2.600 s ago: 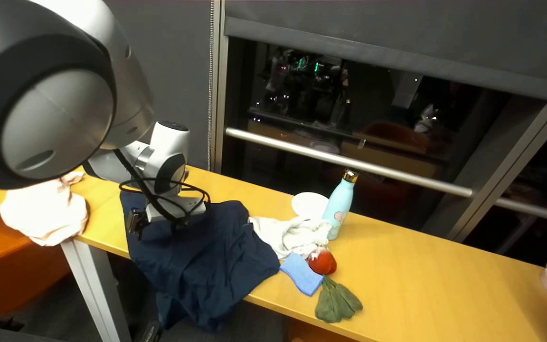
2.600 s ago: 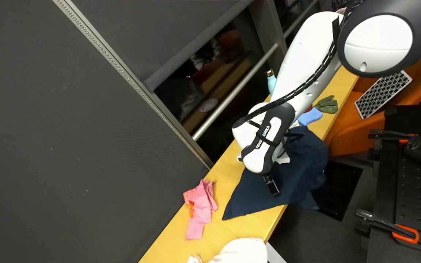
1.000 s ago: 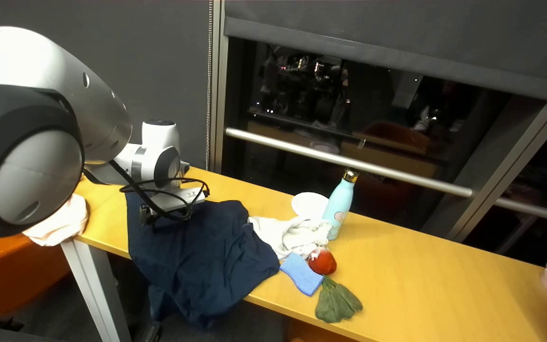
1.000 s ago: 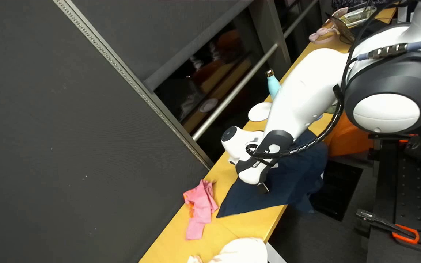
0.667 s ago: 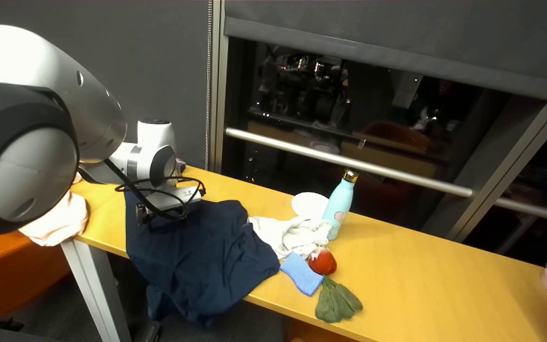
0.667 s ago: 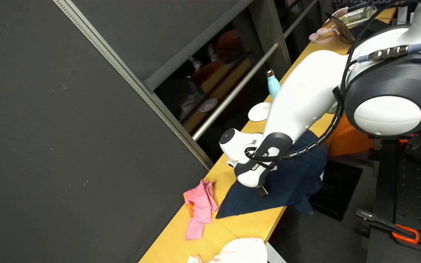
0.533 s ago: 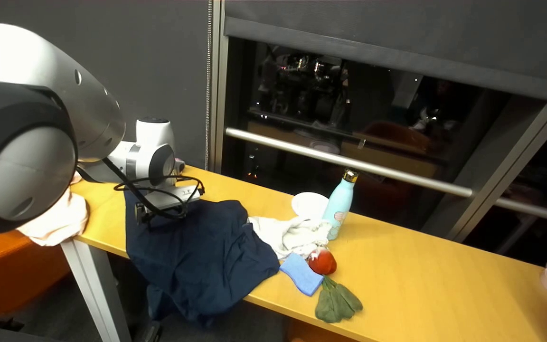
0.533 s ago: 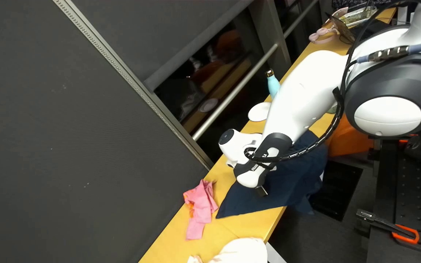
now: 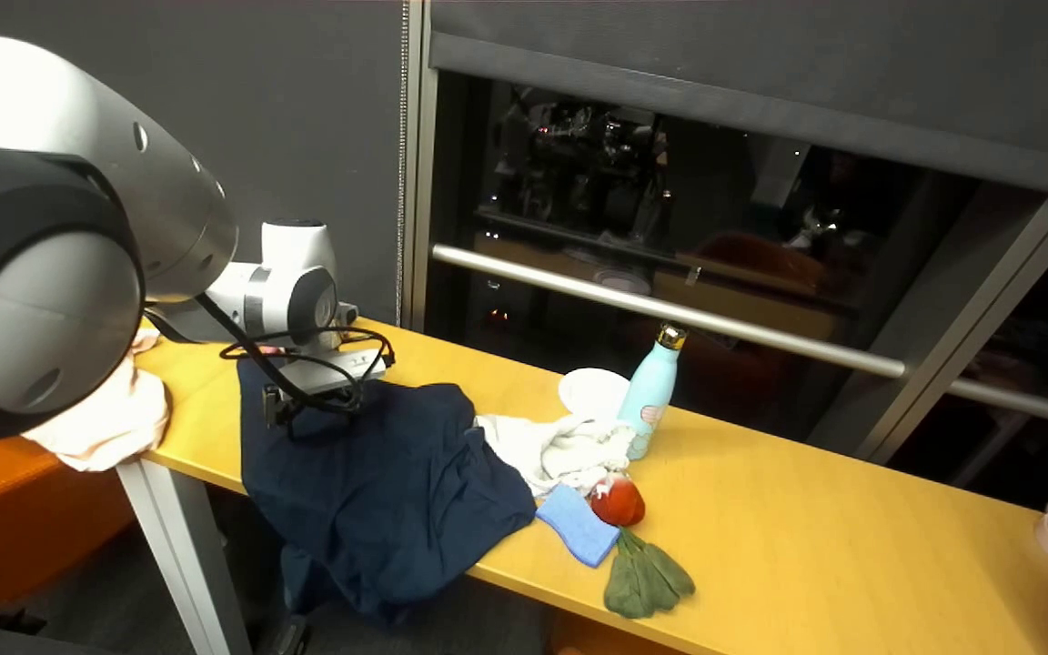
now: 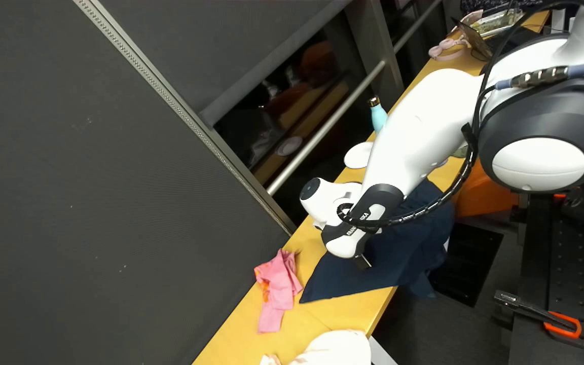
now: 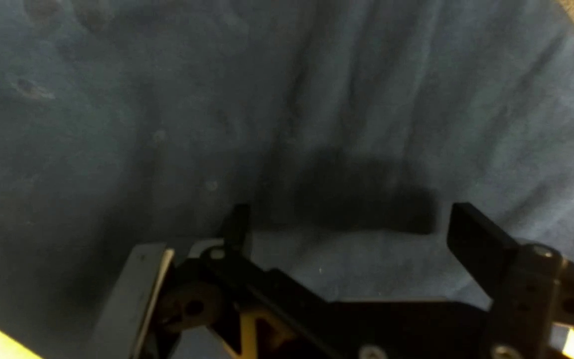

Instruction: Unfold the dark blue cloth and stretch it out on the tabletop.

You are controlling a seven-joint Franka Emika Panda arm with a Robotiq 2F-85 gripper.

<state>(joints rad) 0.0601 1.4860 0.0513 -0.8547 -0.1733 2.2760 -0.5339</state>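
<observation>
- My arm (image 10: 418,121) bends downward; my gripper (image 11: 349,219) hangs over the dark blue cloth (image 9: 397,509), jaws wide apart, gripping nothing.
- One dark blue cloth, partly off the tabletop (image 9: 806,528).
- Beside it: one pink cloth (image 10: 277,286), one white cloth (image 9: 560,450).

The pincer (image 11: 351,213) gapes over wrinkled dark blue cloth (image 11: 361,99).

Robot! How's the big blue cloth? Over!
Black end effector open, empty. Wrinkled dark blue cloth partly hanging off yellow wooden tabletop. Possible obstacle: crumpled white cloth alongside.
</observation>
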